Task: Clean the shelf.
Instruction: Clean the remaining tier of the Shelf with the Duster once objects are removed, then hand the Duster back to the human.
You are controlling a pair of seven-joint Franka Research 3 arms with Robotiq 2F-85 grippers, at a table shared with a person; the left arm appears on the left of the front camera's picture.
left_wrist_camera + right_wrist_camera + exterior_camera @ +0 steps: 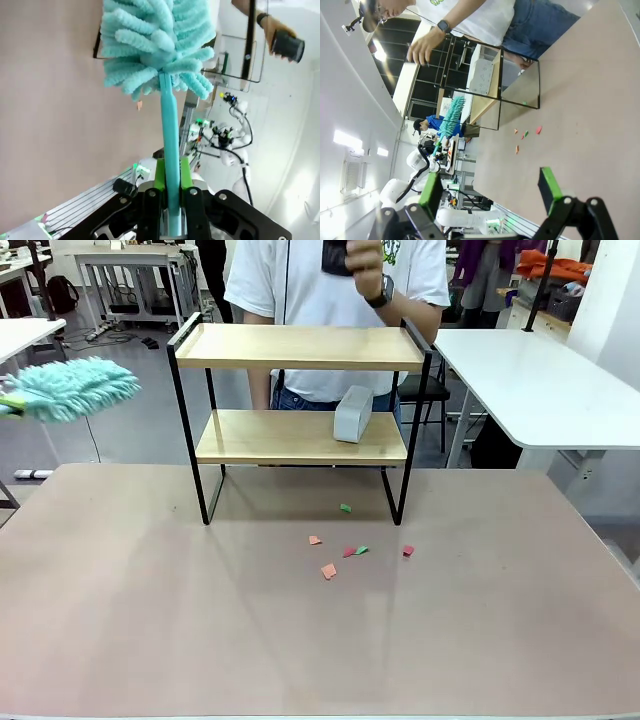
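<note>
Nearest, at the left, the left jaws are clamped on the thin handle of a turquoise duster (157,45). Its fluffy head is held in the air, left of the shelf and apart from it. The right jaws are spread wide with nothing between them.

On the tabletop (180,630), a few pink and green paper scraps (329,571) are scattered just in front of the shelf's right feet. The shelf (300,346) is set at the far middle of the tabletop. Its top board is bare, and a grey box (352,414) is stood on the right of the lower board. Behind it a person's hand (362,258) is raised, with a dark object held in it.

The step in hand is judged to be the bringing of the duster to the shelf. It would be done well if the head were carried in over the left side rail, laid flat on the top board and swept along its length. On the lower board the box should be skirted, not pushed off, and the black frame should not be struck by the handle.
</note>
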